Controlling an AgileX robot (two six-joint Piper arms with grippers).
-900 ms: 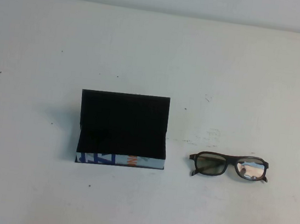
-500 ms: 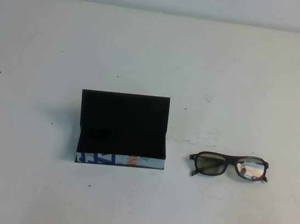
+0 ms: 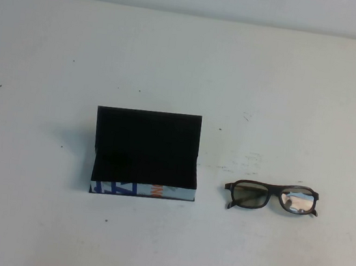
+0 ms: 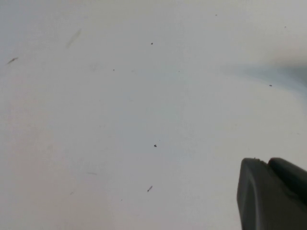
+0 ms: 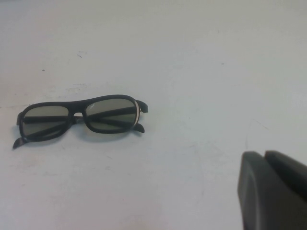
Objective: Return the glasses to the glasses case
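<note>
The glasses case [image 3: 145, 161] stands open on the white table, black lid raised, light blue front with dark blue and orange marks. The black thick-framed glasses [image 3: 272, 197] lie folded on the table to its right, apart from it. They also show in the right wrist view [image 5: 81, 117]. My right gripper [image 5: 265, 155] is shut and empty, hovering short of the glasses. My left gripper [image 4: 263, 162] is shut and empty above bare table. Neither arm shows in the high view.
The white table [image 3: 187, 62] has small dark specks and scuff marks. A pale wall runs along its far edge.
</note>
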